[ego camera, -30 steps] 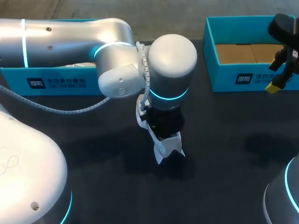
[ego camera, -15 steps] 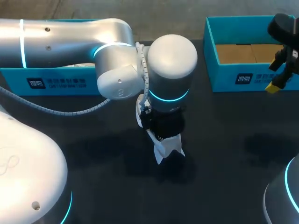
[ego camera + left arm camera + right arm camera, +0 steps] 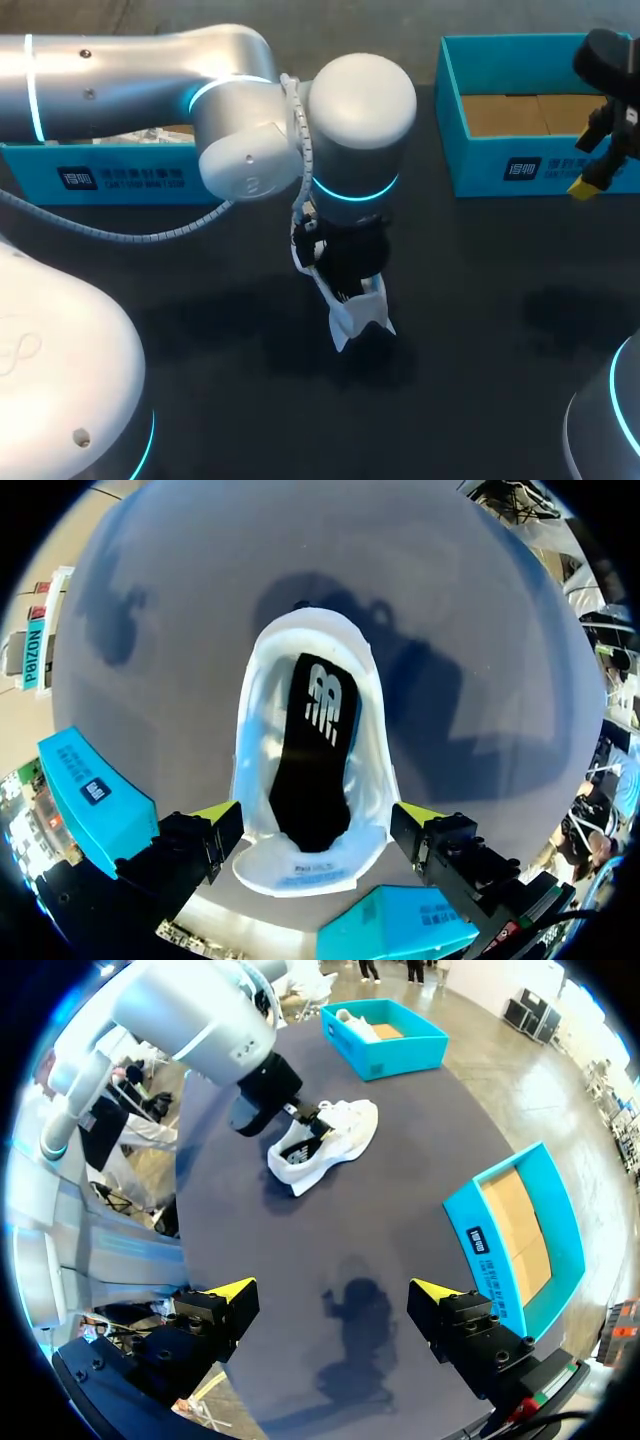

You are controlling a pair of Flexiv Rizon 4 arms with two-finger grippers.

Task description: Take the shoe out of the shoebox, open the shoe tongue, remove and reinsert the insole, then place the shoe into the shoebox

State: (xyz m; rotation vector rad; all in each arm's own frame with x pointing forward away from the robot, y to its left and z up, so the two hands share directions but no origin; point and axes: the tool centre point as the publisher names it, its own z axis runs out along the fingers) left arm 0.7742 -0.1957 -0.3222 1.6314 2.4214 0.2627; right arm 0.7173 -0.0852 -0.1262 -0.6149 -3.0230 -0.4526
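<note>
A white shoe (image 3: 260, 780) lies on the dark table with its black insole (image 3: 312, 750) lying inside it. My left gripper (image 3: 318, 816) hangs open just above the tongue, one yellow fingertip (image 3: 216, 814) on each side of the shoe, neither touching it. In the head view the left wrist covers most of the shoe (image 3: 358, 316), and only its heel end shows below the left gripper (image 3: 348, 288). An open blue shoebox (image 3: 520, 165) with a bare cardboard floor stands at the back right. My right gripper (image 3: 332, 1292) is open and empty, high beside that shoebox (image 3: 470, 1235).
A second blue box (image 3: 120, 178) stands at the back left behind my left arm; the right wrist view shows something white inside this box (image 3: 400, 1055). Bare dark table (image 3: 480, 330) stretches from the shoe to the front edge.
My left gripper has opened around the shoe's tongue and lifted slightly. The shoe has stayed in place. My right arm has not moved.
</note>
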